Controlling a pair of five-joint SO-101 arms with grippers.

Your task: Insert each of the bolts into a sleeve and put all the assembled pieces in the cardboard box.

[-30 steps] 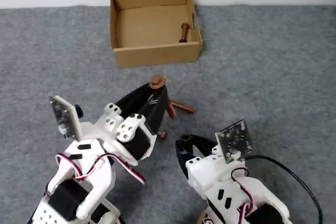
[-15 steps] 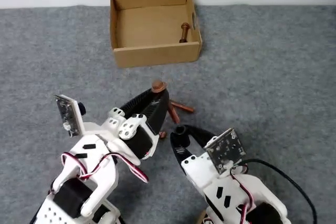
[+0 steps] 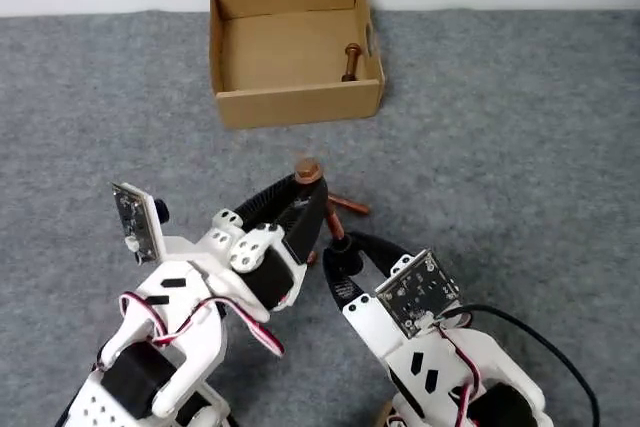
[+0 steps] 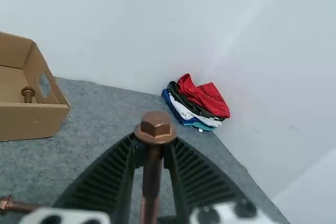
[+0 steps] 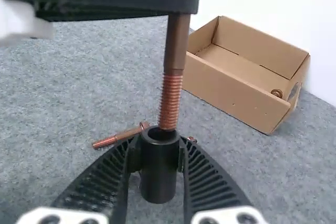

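Note:
My left gripper (image 3: 306, 189) is shut on a copper bolt (image 4: 155, 129), held upright with its hex head (image 3: 307, 169) above the fingers. My right gripper (image 5: 157, 153) is shut on a black sleeve (image 5: 157, 171), also upright. The bolt's threaded end (image 5: 169, 103) sits right at the sleeve's mouth. In the high view the right gripper (image 3: 340, 245) stands just near-right of the left one. At the back stands the cardboard box (image 3: 300, 102), open-topped, with one assembled piece (image 3: 351, 59) by its right wall. A loose bolt (image 3: 346, 204) lies on the carpet beside the grippers.
Grey carpet covers the table, with a white wall behind the box. A small copper piece (image 3: 310, 257) lies between the two arms. A pile of folded clothes (image 4: 197, 100) sits in a far corner. Open carpet stretches left and right of the box.
The right arm has moved forward to the left gripper, bringing the sleeve under the bolt. The left gripper with the bolt has shifted slightly nearer and to the right.

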